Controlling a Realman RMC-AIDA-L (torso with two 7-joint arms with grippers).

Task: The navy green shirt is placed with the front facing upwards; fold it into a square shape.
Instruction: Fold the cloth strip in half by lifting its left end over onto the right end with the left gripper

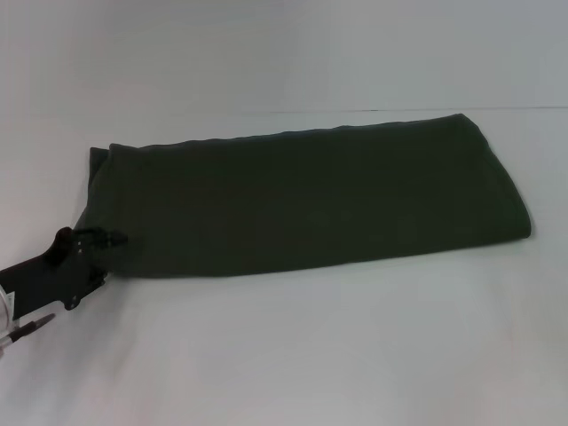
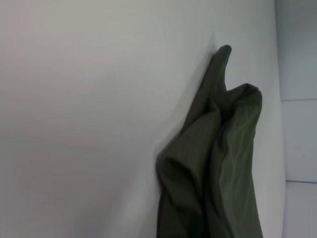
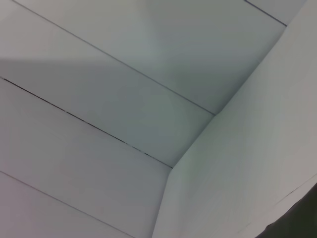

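The navy green shirt (image 1: 311, 195) lies on the white table (image 1: 311, 355) as a long folded band running from left to right, plain side up, with no lettering showing. My left gripper (image 1: 108, 240) is at the band's left end near the front corner, shut on the cloth there. In the left wrist view the shirt (image 2: 218, 163) bunches into creased folds that draw together toward the camera. The right gripper is out of view. A dark corner of cloth (image 3: 297, 223) shows at the edge of the right wrist view.
White table surface surrounds the shirt, with wide room in front of it. A pale wall (image 1: 266, 53) stands behind the table, and the right wrist view looks at its panel seams (image 3: 99, 124).
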